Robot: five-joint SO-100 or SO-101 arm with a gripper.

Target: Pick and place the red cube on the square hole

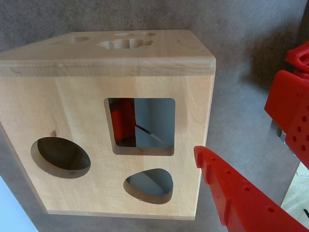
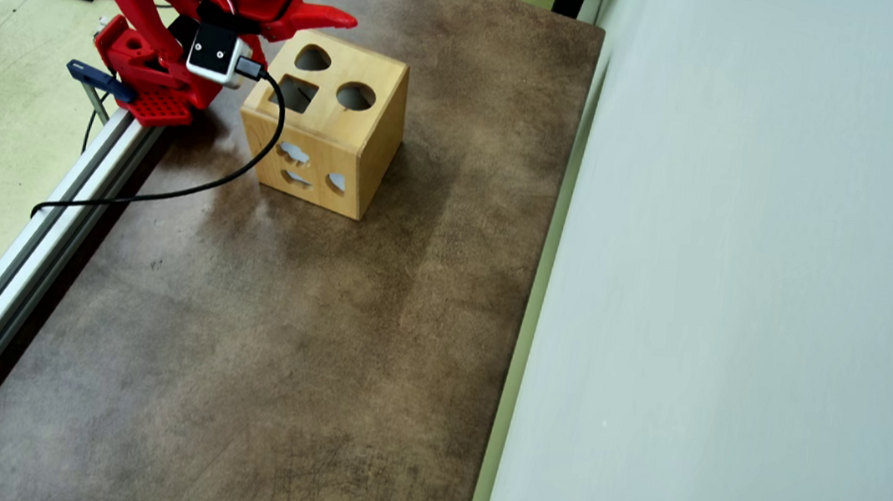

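Observation:
The light wooden box (image 1: pixel 154 96) fills the wrist view, its holed top face turned to the camera. The square hole (image 1: pixel 149 125) lies in the middle of that face. Through it, the red cube (image 1: pixel 123 118) shows inside the box, against the hole's left edge. In the overhead view the square hole (image 2: pixel 294 94) looks dark and the cube cannot be made out. My gripper (image 2: pixel 330 19) hovers at the box's (image 2: pixel 341 146) far left corner, above it. One red finger (image 1: pixel 217 179) enters at the lower right with nothing beside its tip. The gripper is open and empty.
A round hole (image 1: pixel 60 157) and a rounded-triangle hole (image 1: pixel 149 185) share the top face. The red arm base (image 2: pixel 147 74) stands left of the box, with a black cable (image 2: pixel 167 189) trailing over the brown table (image 2: pixel 275 349). An aluminium rail (image 2: pixel 16 260) edges the left; a pale panel (image 2: pixel 741 318) the right.

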